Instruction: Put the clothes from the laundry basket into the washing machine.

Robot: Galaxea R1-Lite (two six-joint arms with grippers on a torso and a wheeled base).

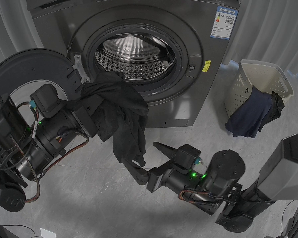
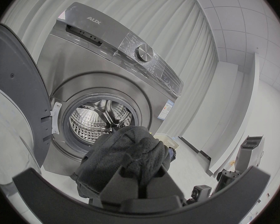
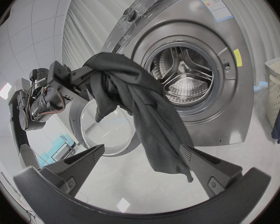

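Hanging from the left gripper (image 2: 143, 181), a black garment (image 1: 122, 116) droops in front of the washing machine (image 1: 188, 33), just outside the lower left part of its round opening. The gripper's fingers (image 2: 123, 179) are pressed together on a bunched fold of the cloth, so this hand has a firm hold of it. The top of the garment sits level with the lower rim of the opening, while the rest falls in a long loose tail toward the floor (image 1: 89, 189) in front of the machine. The steel drum (image 1: 132, 50) behind it is in plain sight. The machine's door (image 1: 26, 66) stands swung wide open on the left side of the machine, behind the left arm. Lower down in front of the machine, the right gripper (image 1: 145, 159) has its fingers spread wide and holds nothing. The garment's hanging end comes down right by those spread fingers, though I cannot tell whether it touches them. On the floor beside the machine's right side stands a pale laundry basket (image 1: 268, 66) with perforated walls. A dark blue garment (image 1: 250, 114) is draped over the basket's front rim and hangs down its outer wall, and a black piece of cloth (image 1: 277, 104) is bunched on the rim right next to it.
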